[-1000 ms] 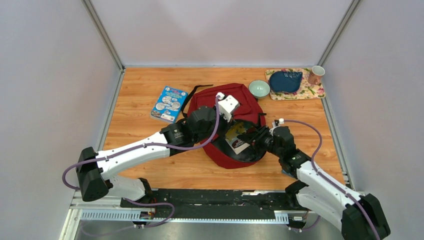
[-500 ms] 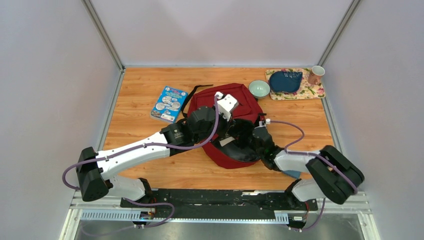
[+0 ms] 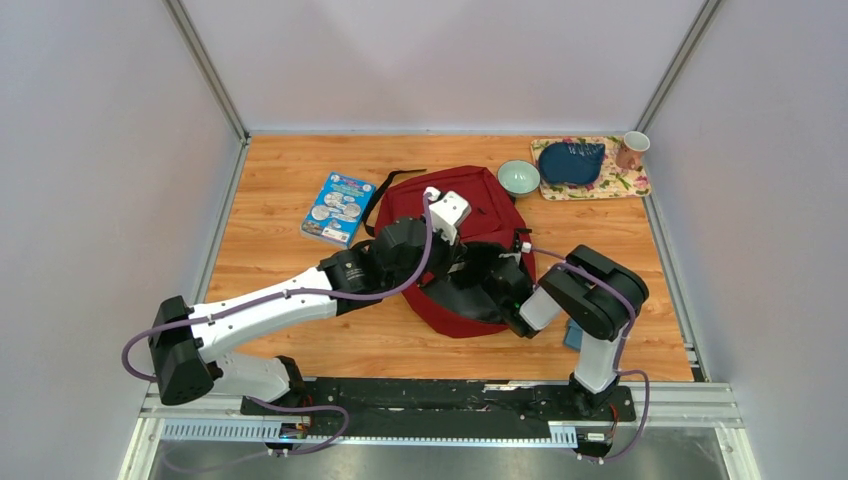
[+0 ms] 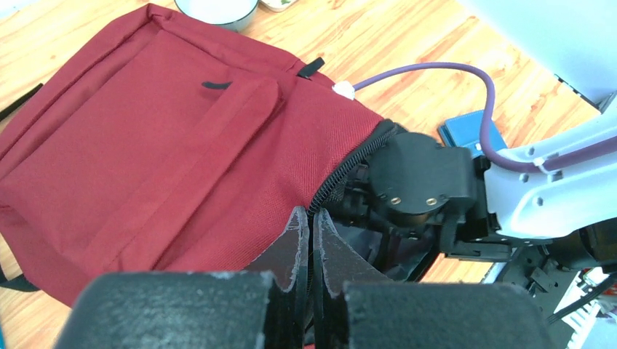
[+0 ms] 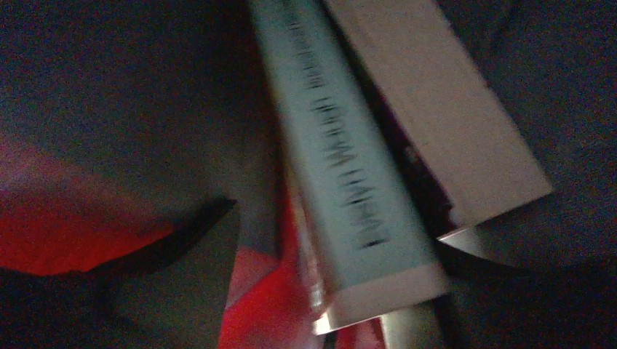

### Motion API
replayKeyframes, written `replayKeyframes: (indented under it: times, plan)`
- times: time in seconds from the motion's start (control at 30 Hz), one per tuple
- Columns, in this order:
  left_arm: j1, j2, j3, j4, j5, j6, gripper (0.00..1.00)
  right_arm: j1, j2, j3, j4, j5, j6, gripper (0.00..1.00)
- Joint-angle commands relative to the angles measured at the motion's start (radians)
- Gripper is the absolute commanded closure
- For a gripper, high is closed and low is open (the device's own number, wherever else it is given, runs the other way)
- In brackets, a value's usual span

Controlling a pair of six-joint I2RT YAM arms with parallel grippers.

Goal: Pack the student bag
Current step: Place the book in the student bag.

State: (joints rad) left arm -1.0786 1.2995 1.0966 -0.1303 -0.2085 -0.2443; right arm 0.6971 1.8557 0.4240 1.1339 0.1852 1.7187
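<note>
Softness rules the student bag on the bench: likely floppy, best held at its zipper lip, where the left tool pinches shut. The right tool sits inside among books, grip unclear.

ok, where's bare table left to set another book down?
Bare wood: far-left corner beyond the blue picture book; right strip between dark red fabric backpack and floral placemat. Crowded: centre, left arm and right arm at the backpack's opening; far-right corner holds pale green bowl and pinkish mug.
</note>
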Motion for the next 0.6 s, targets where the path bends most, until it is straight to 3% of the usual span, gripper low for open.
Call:
replayKeyframes:
  times: [0.0, 0.07, 0.2, 0.37, 0.57]
  plan:
    - [-0.009, -0.054, -0.006, 0.038, -0.002, -0.024, 1.00, -0.004, -0.077, -0.070, 0.009, 0.013, -0.068, 0.26]
    - [-0.009, -0.054, -0.009, 0.035, 0.000, -0.024, 1.00, -0.004, -0.121, -0.079, -0.058, -0.001, -0.105, 0.14]
    - [-0.009, -0.059, -0.017, 0.034, -0.003, -0.023, 1.00, -0.004, -0.214, -0.115, -0.178, -0.039, -0.159, 0.12]
    - [-0.009, -0.075, -0.037, 0.037, -0.015, -0.018, 1.00, -0.005, -0.271, -0.169, -0.184, -0.085, -0.183, 0.11]
    - [-0.009, -0.078, -0.038, 0.032, -0.023, -0.010, 1.00, 0.002, -0.401, -0.194, -0.354, -0.096, -0.241, 0.10]
